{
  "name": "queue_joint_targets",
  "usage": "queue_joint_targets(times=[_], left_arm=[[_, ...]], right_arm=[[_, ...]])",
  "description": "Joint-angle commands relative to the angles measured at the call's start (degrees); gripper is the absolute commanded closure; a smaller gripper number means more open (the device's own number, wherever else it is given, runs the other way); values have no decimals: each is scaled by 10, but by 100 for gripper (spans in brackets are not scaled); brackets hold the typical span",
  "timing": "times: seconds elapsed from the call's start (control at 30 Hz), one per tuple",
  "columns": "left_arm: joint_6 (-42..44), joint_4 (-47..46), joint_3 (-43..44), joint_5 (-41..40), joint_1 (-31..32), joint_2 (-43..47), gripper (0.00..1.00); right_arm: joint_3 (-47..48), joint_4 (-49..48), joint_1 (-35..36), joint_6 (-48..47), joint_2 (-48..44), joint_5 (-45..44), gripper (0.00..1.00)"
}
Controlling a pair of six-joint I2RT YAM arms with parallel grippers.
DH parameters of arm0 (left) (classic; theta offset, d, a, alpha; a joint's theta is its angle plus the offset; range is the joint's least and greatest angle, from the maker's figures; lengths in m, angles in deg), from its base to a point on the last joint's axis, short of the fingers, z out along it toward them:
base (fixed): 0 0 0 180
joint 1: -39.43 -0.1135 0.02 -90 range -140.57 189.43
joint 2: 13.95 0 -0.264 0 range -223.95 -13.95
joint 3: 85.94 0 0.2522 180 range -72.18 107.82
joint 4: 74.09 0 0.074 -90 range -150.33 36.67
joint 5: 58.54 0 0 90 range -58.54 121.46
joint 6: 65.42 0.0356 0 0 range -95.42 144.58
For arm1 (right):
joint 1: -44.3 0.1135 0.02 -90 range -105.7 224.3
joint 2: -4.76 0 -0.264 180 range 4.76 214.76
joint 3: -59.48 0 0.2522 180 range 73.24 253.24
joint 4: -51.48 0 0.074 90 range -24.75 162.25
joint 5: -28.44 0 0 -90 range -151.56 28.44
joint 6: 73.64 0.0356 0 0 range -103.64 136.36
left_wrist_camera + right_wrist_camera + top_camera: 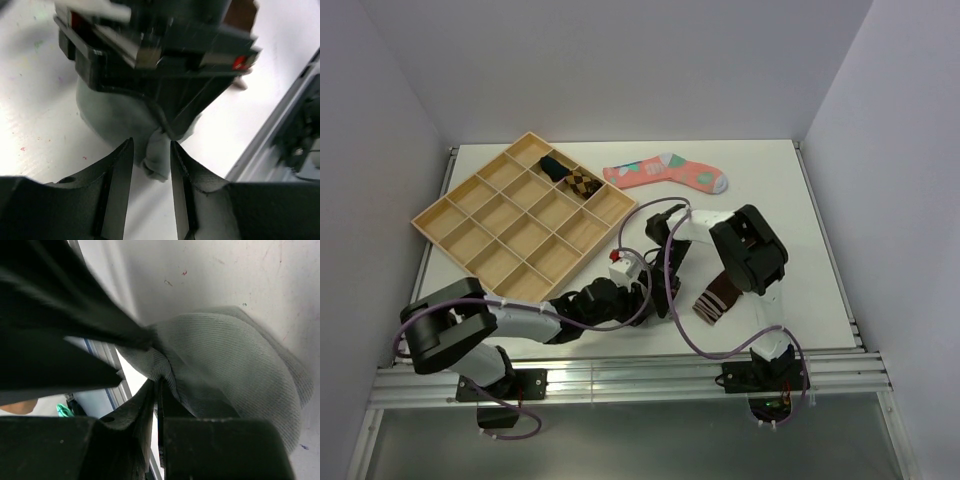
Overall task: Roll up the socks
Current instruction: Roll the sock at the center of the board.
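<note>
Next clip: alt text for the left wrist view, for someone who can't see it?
A bunched grey sock lies on a white table, its edge pinched by the shut right claw reaching in from the top of the frame. In the foreground the left claw stands parted, a fold of the sock sitting between its fingers.

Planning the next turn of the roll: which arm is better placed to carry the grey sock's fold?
Right, probably. The right gripper is shut on a bunched edge of the grey sock; the left gripper stands open around a fold, not clamping it.
</note>
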Motion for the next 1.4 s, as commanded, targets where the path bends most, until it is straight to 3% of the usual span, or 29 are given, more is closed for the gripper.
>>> queue_joint_targets(times=[0.0, 0.37, 0.57, 0.7, 0.83, 1.1, 1.37], left_arm=[[33, -59, 20, 28, 2, -34, 59], [15, -94, 36, 61, 2, -96, 62], [-3, -83, 40, 63, 2, -121, 79], [-19, -67, 43, 66, 2, -134, 99], [-62, -5, 61, 63, 2, -147, 100], [-152, 53, 73, 77, 1, -166, 100], [-199, 1, 25, 122, -19, -164, 100]], right_arm=[[17, -28, -4, -8, 26, -33, 91], [12, -34, -7, -1, 24, -39, 91], [6, -44, -12, 5, 19, -41, 91], [2, -50, -13, 8, 14, -41, 90], [-8, -66, -14, 15, -7, -45, 87], [-14, -102, -48, 44, -71, -33, 60], [-30, -110, -119, 45, -128, -8, 57]])
